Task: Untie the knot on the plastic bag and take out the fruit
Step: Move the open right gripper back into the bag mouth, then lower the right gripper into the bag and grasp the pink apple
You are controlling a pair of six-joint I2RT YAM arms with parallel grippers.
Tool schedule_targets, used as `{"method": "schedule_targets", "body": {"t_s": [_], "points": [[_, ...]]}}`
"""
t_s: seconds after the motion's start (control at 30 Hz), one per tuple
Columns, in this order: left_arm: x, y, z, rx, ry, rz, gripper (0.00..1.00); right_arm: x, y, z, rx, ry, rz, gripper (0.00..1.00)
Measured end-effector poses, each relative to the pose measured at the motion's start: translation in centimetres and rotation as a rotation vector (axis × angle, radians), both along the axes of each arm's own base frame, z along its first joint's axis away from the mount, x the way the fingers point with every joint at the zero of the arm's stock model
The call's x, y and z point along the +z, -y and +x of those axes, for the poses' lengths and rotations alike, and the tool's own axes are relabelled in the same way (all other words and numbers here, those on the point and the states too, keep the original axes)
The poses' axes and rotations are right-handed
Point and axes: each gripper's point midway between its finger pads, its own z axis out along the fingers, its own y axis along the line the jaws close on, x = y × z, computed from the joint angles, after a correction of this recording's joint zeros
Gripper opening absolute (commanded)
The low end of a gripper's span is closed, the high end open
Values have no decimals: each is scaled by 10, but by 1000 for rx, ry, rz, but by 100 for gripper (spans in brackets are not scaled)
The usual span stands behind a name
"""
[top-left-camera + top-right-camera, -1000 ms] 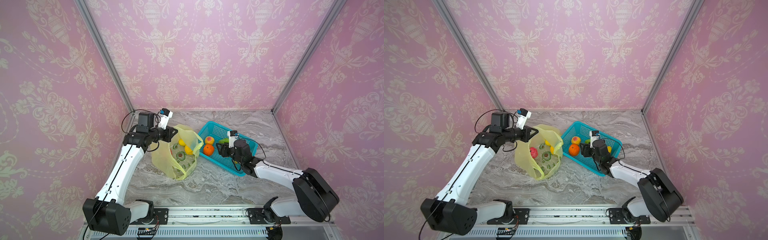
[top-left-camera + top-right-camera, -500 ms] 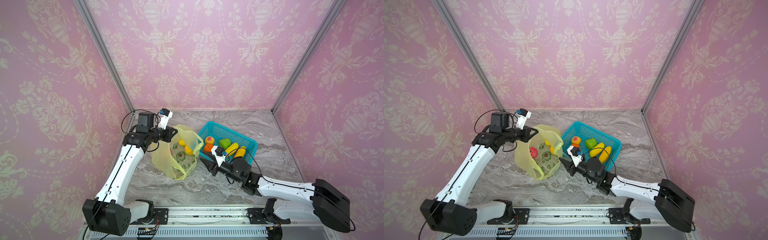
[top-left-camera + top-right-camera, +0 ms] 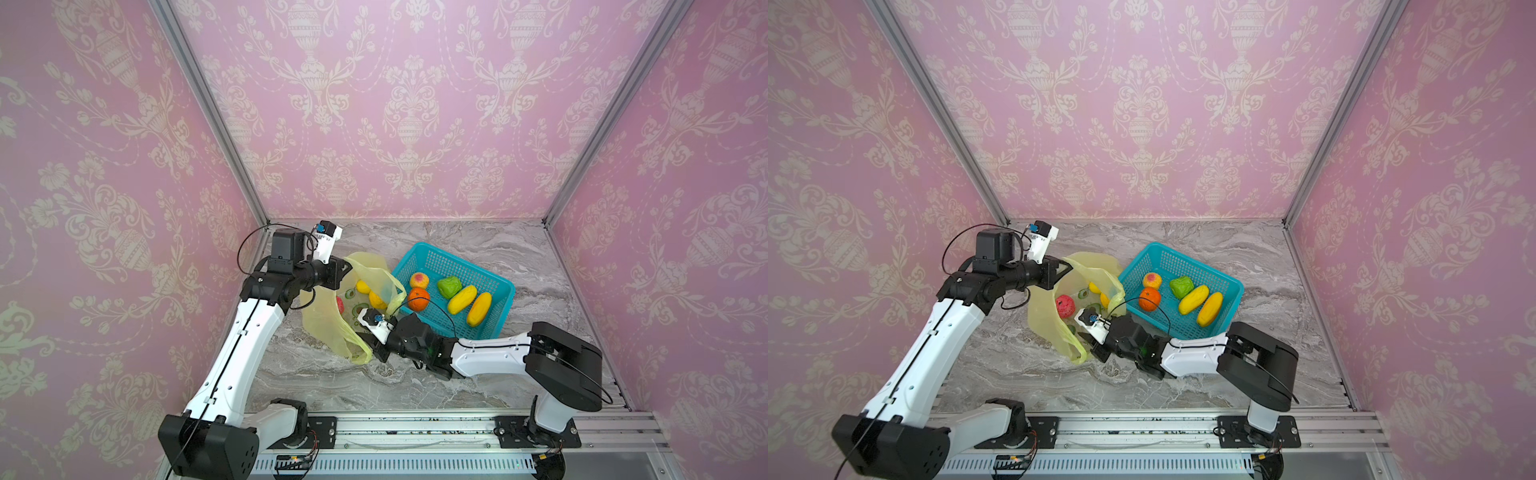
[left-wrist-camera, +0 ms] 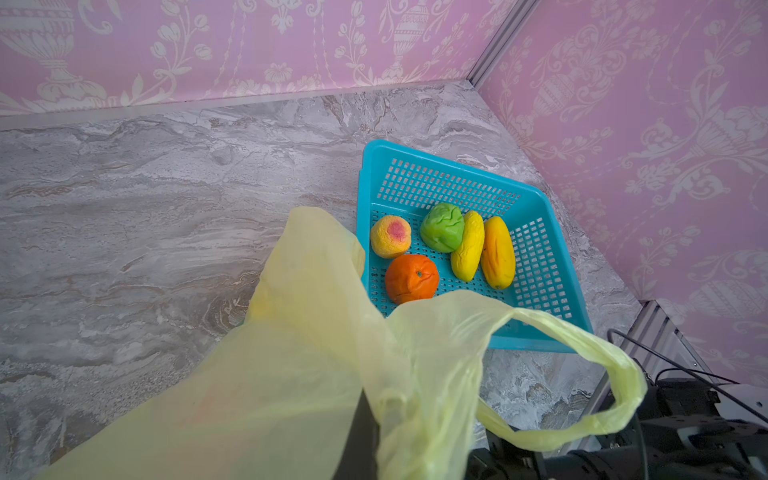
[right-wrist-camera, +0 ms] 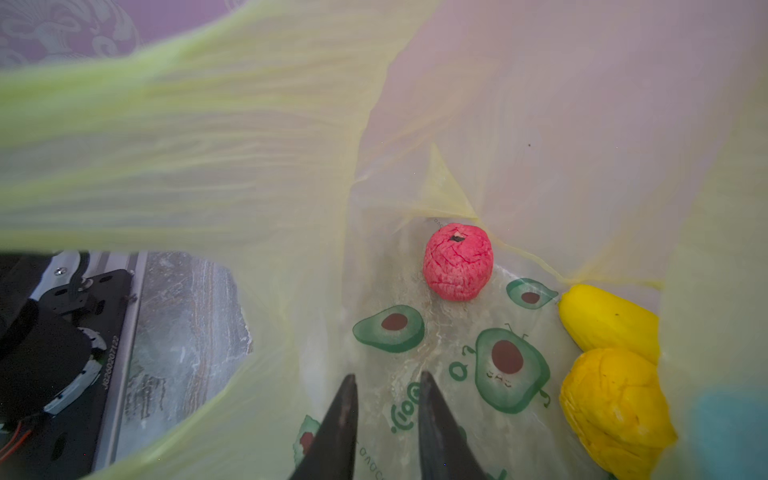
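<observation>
Left gripper [image 3: 343, 271] pinches the bag [image 3: 326, 328] by its far-left rim; right gripper [image 5: 386, 378], jaws slightly apart and empty, sits inside it.

Thin translucent plastic bag [image 5: 208, 145], perforated plastic basket [image 4: 449, 183], smooth marble-look tabletop [image 4: 124, 187]

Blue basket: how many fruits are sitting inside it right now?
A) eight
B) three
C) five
C, because the basket holds a peach, an orange, a green fruit, one mango and a second mango, which makes five.
</observation>
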Motion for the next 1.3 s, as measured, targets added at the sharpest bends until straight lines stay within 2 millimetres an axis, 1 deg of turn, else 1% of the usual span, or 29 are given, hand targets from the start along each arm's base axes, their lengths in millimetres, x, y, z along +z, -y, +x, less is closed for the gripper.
{"method": "schedule_targets", "body": {"t_s": [0.13, 0.3, 0.37, 0.43, 0.53, 0.63, 0.77, 0.83, 1.0, 1.17, 1.3], "points": [[0, 0, 0, 4, -2, -5, 0, -15, -15, 16, -57, -49, -39, 28], [1, -2, 2, 14, -2, -11, 0, -37, -30, 32, -126, -118, -78, 35], [2, -1, 2, 14, -1, -15, 0, -45, -34, 37, -148, -140, -87, 41], [2, -1, 2, 15, -2, -17, 0, -52, -43, 44, -171, -164, -83, 46], [1, -1, 2, 14, -1, -19, 0, -56, -58, 56, -201, -173, -59, 51], [0, 0, 2, 8, -6, -24, 0, -63, -71, 68, -230, -174, -41, 62], [0, 1, 1, -4, -8, -36, 0, -76, -86, 82, -263, -161, -38, 71], [1, 2, 0, -9, -5, -41, 0, -84, -91, 89, -272, -157, -40, 73], [1, 3, 0, -15, -7, -47, 0, -101, -106, 101, -257, -120, -66, 73], [-1, 4, 0, -17, -9, -48, 0, -116, -106, 106, -254, -114, -62, 56], [-1, 4, 0, -17, -9, -49, 0, -114, -110, 105, -227, -124, -41, 38]]}}
